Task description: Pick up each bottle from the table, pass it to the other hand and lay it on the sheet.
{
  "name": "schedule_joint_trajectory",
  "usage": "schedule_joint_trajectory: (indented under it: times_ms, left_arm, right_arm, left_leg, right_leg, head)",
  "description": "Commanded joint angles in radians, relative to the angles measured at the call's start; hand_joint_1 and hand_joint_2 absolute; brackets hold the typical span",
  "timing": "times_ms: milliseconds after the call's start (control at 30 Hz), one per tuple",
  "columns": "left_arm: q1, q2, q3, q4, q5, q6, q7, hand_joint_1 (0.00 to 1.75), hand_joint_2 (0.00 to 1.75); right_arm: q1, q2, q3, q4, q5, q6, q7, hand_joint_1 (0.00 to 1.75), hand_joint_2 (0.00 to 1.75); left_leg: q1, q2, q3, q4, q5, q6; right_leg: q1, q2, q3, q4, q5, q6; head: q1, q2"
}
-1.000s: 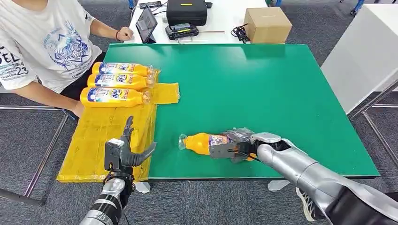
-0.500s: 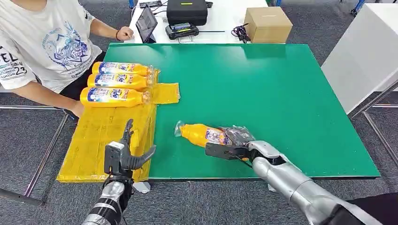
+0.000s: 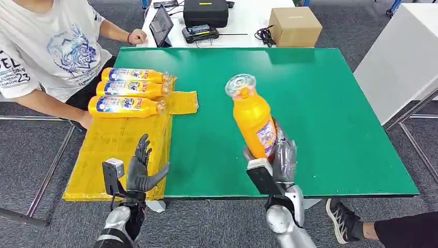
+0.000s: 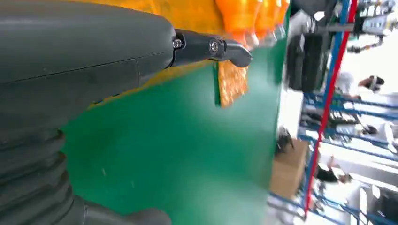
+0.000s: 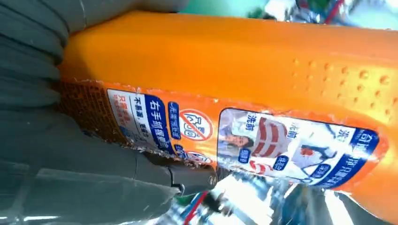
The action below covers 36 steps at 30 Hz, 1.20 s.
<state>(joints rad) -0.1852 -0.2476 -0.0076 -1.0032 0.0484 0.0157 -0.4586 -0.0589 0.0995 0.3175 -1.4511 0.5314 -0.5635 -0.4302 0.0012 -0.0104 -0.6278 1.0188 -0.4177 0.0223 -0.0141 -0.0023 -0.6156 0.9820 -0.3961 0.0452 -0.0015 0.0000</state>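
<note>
The green rectangular tabletop point(image 3: 320, 103) fills the middle of the frame. The crinkled yellow sheet point(image 3: 111, 150) lies along its left edge, with three orange plastic bottles point(image 3: 129, 92) lying at its upper end. Lower centre, my right hand point(image 3: 276, 163) grasps a fourth orange plastic bottle point(image 3: 253, 116) upright above the tabletop. Lower left, my left hand point(image 3: 139, 170) is released, fingers spread.
</note>
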Motion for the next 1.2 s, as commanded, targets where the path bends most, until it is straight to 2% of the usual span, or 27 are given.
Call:
schedule_joint_trajectory:
  times_ms: [33,167,267,767,867,1000,1200]
  left_arm:
    - [0.027,0.025,-0.166,-0.106,0.145,-0.148,0.07,0.0,1.75]
    - [0.05,0.034,-0.249,-0.175,0.161,-0.174,0.08,0.0,1.75]
    - [0.05,0.037,-0.248,-0.174,0.161,-0.174,0.08,0.0,1.75]
    - [0.048,0.041,-0.248,-0.17,0.163,-0.173,0.081,0.0,1.75]
    - [0.045,0.047,-0.299,-0.185,0.158,-0.197,0.08,0.0,1.75]
    - [0.033,0.04,-0.354,-0.178,0.154,-0.197,0.086,0.0,1.75]
    - [0.01,0.043,-0.367,-0.127,0.143,-0.166,0.119,0.0,1.75]
  right_arm:
    - [0.053,0.078,-0.116,0.092,-0.027,0.054,-0.08,1.75,1.75]
    - [0.049,0.111,-0.071,0.219,-0.024,0.087,-0.122,1.75,1.75]
    - [0.047,0.111,-0.071,0.219,-0.023,0.087,-0.121,1.75,1.75]
    - [0.043,0.106,-0.072,0.213,-0.023,0.089,-0.121,1.75,1.75]
    - [0.026,0.12,-0.008,0.294,-0.001,0.131,-0.125,1.75,1.75]
    - [-0.035,0.172,0.089,0.46,0.038,0.091,-0.15,1.75,1.75]
    - [-0.104,0.2,0.206,0.553,0.079,0.073,-0.114,1.75,1.75]
  left_leg:
    - [0.0,0.0,0.003,-0.001,-0.001,-0.001]
    - [0.001,0.002,0.007,-0.001,-0.003,-0.002]
    - [0.001,0.001,0.003,-0.001,-0.001,-0.001]
    - [0.001,0.001,0.003,-0.001,-0.001,-0.001]
    - [0.0,0.002,0.003,-0.001,-0.001,-0.001]
    - [0.002,0.004,0.006,-0.001,-0.003,-0.002]
    - [0.001,0.004,0.006,-0.001,-0.002,-0.002]
  right_leg:
    - [0.001,-0.001,0.003,-0.001,-0.001,-0.001]
    - [0.002,0.001,0.006,-0.001,-0.002,-0.002]
    - [0.001,0.0,0.002,-0.001,-0.001,-0.001]
    - [0.001,0.001,0.003,-0.001,-0.001,-0.001]
    - [0.0,0.001,0.002,-0.001,0.0,-0.001]
    - [0.002,0.004,0.005,-0.001,-0.001,-0.002]
    - [0.002,0.003,0.004,-0.001,-0.001,-0.002]
  head:
    - [0.0,0.0]
    - [0.0,0.0]
    - [0.0,0.0]
    - [0.0,0.0]
    - [0.0,0.0]
    - [0.0,0.0]
    - [0.0,0.0]
